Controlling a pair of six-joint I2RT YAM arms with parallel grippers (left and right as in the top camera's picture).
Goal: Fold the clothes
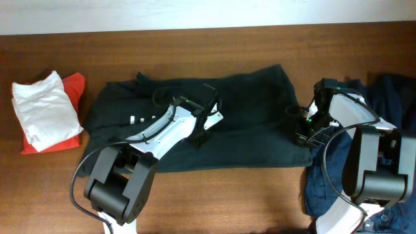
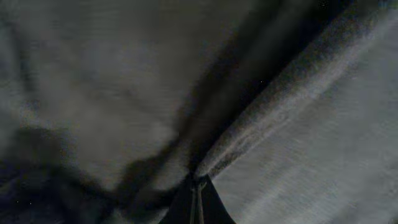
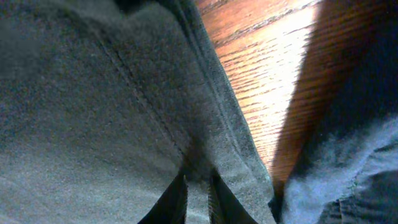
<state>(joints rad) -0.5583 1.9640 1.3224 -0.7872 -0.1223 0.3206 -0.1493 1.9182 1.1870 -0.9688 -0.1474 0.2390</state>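
A dark garment point(image 1: 253, 104) lies spread flat across the middle of the wooden table. My left gripper point(image 1: 205, 123) is down on its middle. In the left wrist view its jaws point(image 2: 198, 185) are shut, pinching a raised fold of the dark cloth point(image 2: 261, 118). My right gripper point(image 1: 303, 129) is at the garment's right edge. In the right wrist view its jaws point(image 3: 198, 190) are part open at the hemmed edge of the dark cloth point(image 3: 93, 106), with bare table point(image 3: 267, 68) just beyond it.
A folded white cloth point(image 1: 39, 107) lies on a red cloth point(image 1: 75, 84) at the far left. A pile of blue denim clothes point(image 1: 390, 91) lies at the right edge, under and around the right arm, and shows in the right wrist view point(image 3: 348, 168).
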